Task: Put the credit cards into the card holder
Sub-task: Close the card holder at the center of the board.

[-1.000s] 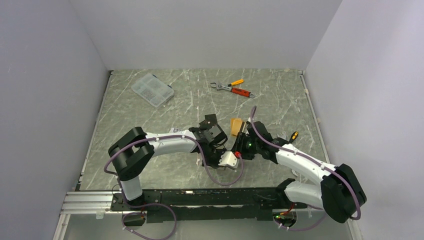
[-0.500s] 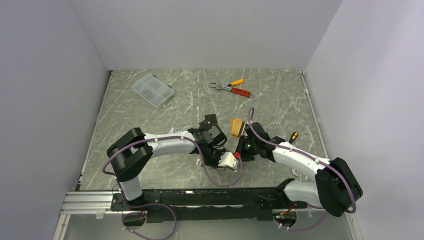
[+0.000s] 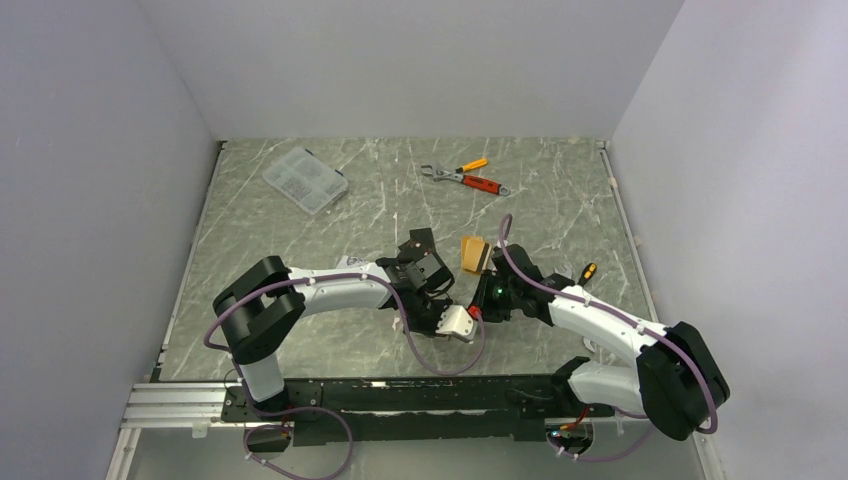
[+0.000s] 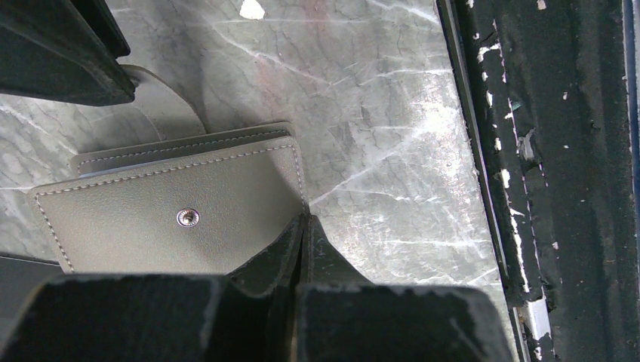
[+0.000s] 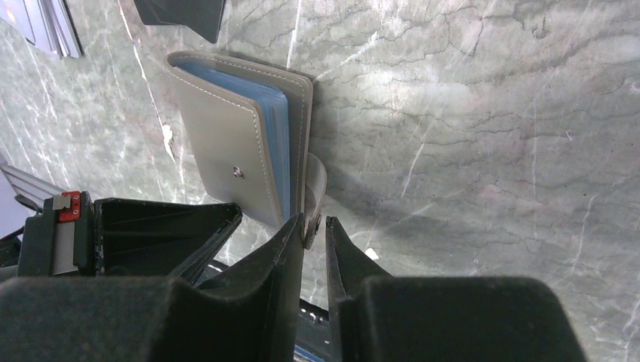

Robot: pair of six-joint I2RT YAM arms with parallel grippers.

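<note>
The right hand (image 5: 315, 226) is closing on the card holder's (image 5: 219, 143) snap tab (image 5: 318, 185) at its four o'clock, while the closed left hand (image 4: 303, 223) hides a corner.

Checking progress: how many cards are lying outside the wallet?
At least 4, probably: two orange-gold cards on the table beyond the wallet; greyish card edges in the right wrist view's corner; apparently a black one beside them. Stacked ones may be hidden.

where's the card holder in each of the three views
top external: not visible, likely hidden beneath the two wrists meeting mid-table.
left wrist: card holder at lower left, closed, cover facing the camera.
right wrist: upper left of centre, blue slots showing between its covers.
shared landmark: the round snap stud on its cover, seen in both wrist views.
</note>
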